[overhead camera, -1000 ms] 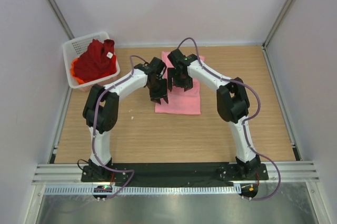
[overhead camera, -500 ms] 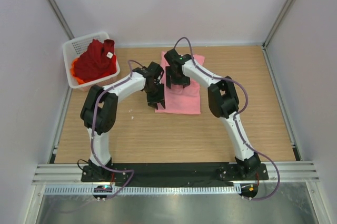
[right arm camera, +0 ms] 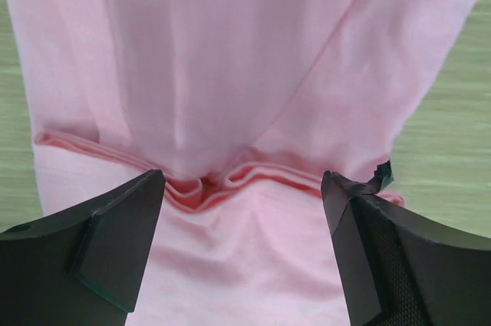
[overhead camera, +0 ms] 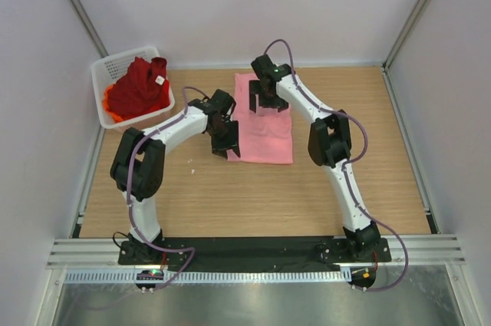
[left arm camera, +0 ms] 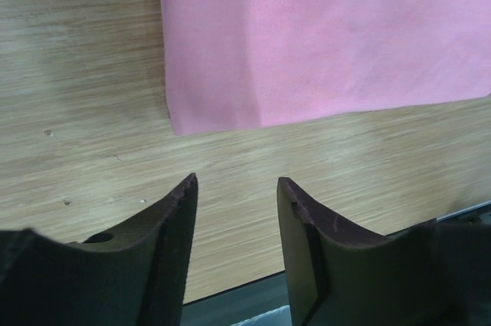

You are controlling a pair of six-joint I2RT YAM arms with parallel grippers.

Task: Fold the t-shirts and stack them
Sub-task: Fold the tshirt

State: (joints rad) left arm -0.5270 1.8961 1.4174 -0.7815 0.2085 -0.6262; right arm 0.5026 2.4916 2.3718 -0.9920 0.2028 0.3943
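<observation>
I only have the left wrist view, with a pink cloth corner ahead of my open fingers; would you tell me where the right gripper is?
Observer: The right gripper hangs open over the far part of the pink t-shirt, straddling a bunched fold.
Operator: Is it holding the cloth?
Observer: No, its jaws stand wide with the cloth loose between them.
Operator: And the other shirts?
Observer: The dark red t-shirt is piled on the orange t-shirt in the white basket, far left.

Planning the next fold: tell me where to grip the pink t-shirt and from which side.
I'd pinch the pink t-shirt at its raised crease, coming straight down from above. Elsewhere it lies flat; only that ridge stands up enough to pinch.
</observation>
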